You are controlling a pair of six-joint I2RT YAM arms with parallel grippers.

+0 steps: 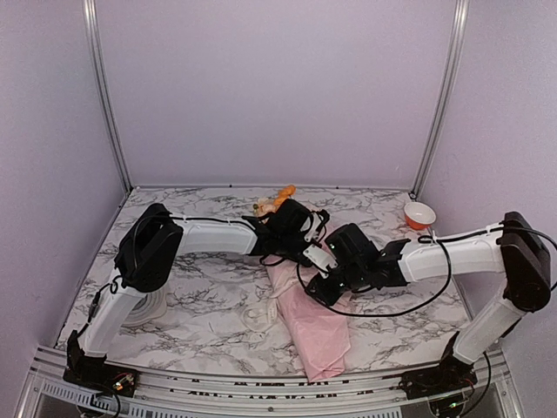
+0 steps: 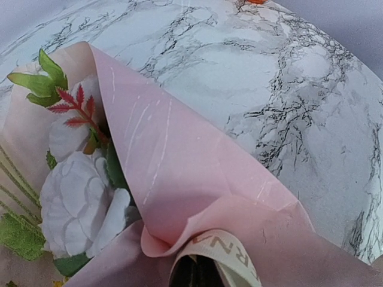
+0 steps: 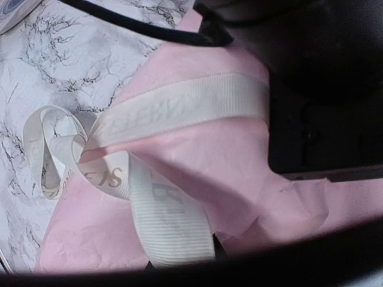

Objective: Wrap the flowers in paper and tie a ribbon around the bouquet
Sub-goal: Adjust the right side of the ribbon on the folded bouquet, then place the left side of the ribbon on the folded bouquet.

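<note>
Bouquet (image 1: 315, 331) is lying on table (image 1: 200, 287), blossoms pointing toward eleven o'clock. I am observing left gripper (image 1: 306, 248) pinching ribbon (image 3: 179, 104); right gripper (image 1: 324, 286), at its four o'clock: cannot tell.

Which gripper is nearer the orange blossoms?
Left. The left gripper sits just beside the orange blossoms at the far end; the right gripper is farther down the pink paper, over the ribbon.
</note>
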